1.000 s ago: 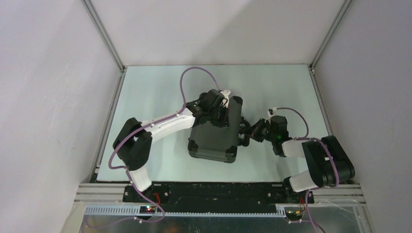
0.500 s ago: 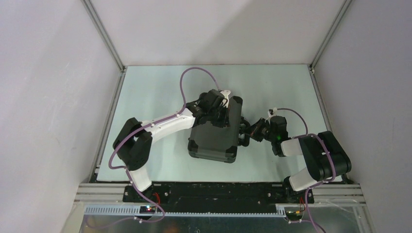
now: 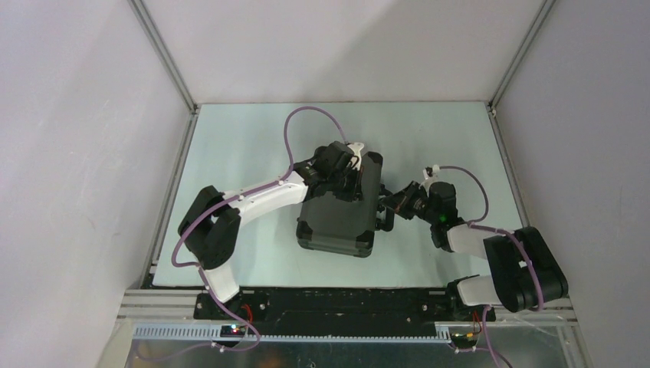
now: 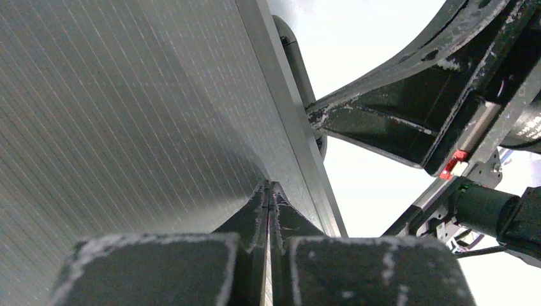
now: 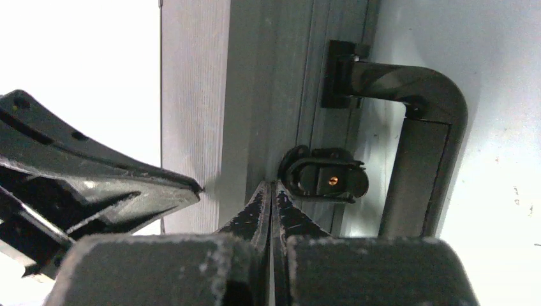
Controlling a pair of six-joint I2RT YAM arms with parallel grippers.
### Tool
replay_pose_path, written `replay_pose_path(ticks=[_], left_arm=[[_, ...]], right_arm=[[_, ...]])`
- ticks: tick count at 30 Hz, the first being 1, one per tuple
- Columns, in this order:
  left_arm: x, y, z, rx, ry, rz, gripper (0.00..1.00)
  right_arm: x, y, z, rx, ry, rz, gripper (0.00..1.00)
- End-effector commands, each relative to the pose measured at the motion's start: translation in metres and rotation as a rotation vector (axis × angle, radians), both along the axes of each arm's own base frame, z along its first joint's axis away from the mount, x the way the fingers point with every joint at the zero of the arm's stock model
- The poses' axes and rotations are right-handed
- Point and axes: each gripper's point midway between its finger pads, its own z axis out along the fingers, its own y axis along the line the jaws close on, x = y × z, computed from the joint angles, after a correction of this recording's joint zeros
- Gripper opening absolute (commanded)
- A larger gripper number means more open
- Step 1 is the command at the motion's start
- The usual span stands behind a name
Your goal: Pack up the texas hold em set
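Closed black case (image 3: 337, 222) sits centre frame on the surface (image 3: 245, 153). The left end effector (image 4: 268, 194), pinched shut and empty, presses the lid (image 4: 127, 115); the right end effector (image 5: 270, 191), shut and empty too, noses the latch (image 5: 325, 180) beside the handle (image 5: 421, 127). Best bet: push squarely, lid held flat.

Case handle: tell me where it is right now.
In the right wrist view, the handle sits on the side of the case, just right of the latch, beyond the shut right gripper.

Blk case (image 3: 337, 222) w/ fine ribbed texture, silver edge trim; pale green table (image 3: 238, 146); purple cables (image 3: 286, 138); wht/blk arms (image 3: 260, 195).
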Motion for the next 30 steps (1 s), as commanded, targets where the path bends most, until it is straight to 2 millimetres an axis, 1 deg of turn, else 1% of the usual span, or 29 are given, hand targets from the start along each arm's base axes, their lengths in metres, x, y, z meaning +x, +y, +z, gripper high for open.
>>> replay_pose_path(ticks=[1,9,12,13,17,18,21,22,23,24,25,26,27,30], left_arm=[[-0.036,0.034,-0.062,0.198,0.16,-0.014,0.0],[-0.037,0.033,-0.063,0.199,0.164,-0.017,0.0],[-0.037,0.034,-0.064,0.202,0.166,-0.016,0.0],[-0.037,0.034,-0.065,0.203,0.167,-0.015,0.0],[-0.038,0.035,-0.065,0.204,0.168,-0.017,0.0],[-0.038,0.035,-0.065,0.204,0.168,-0.015,0.0],[-0.038,0.034,-0.065,0.201,0.168,-0.018,0.0],[-0.038,0.034,-0.066,0.203,0.17,-0.019,0.0],[-0.038,0.034,-0.066,0.203,0.171,-0.02,0.0],[-0.039,0.034,-0.067,0.204,0.174,-0.021,0.0],[-0.039,0.034,-0.068,0.205,0.175,-0.02,0.0],[-0.039,0.034,-0.069,0.207,0.177,-0.02,0.0],[-0.038,0.034,-0.069,0.207,0.177,-0.019,0.0],[-0.039,0.033,-0.069,0.205,0.176,-0.021,0.0]], right_arm=[[0.0,0.011,0.026,0.037,-0.074,0.051,0.0],[0.0,0.013,0.019,0.035,-0.053,0.063,0.0],[0.001,0.012,0.022,0.032,-0.062,0.057,0.0],[0.001,0.012,0.026,0.03,-0.078,0.056,0.0],[0.002,0.004,0.039,0.0,-0.125,0.021,0.0],[0.002,-0.001,0.043,-0.013,-0.136,-0.001,0.0],[0.004,-0.016,0.045,-0.079,-0.135,-0.073,0.0],[0.005,-0.026,0.041,-0.121,-0.1,-0.124,0.0],[0.003,-0.036,0.028,-0.175,-0.044,-0.162,0.0],[0.005,-0.039,0.031,-0.199,-0.043,-0.171,0.0],[0.001,-0.045,0.021,-0.238,0.008,-0.186,0.0],[0.003,-0.047,0.023,-0.26,0.011,-0.188,0.0],[0.0,-0.051,0.015,-0.292,0.046,-0.198,0.0],[-0.001,-0.054,0.007,-0.328,0.073,-0.2,0.0]])
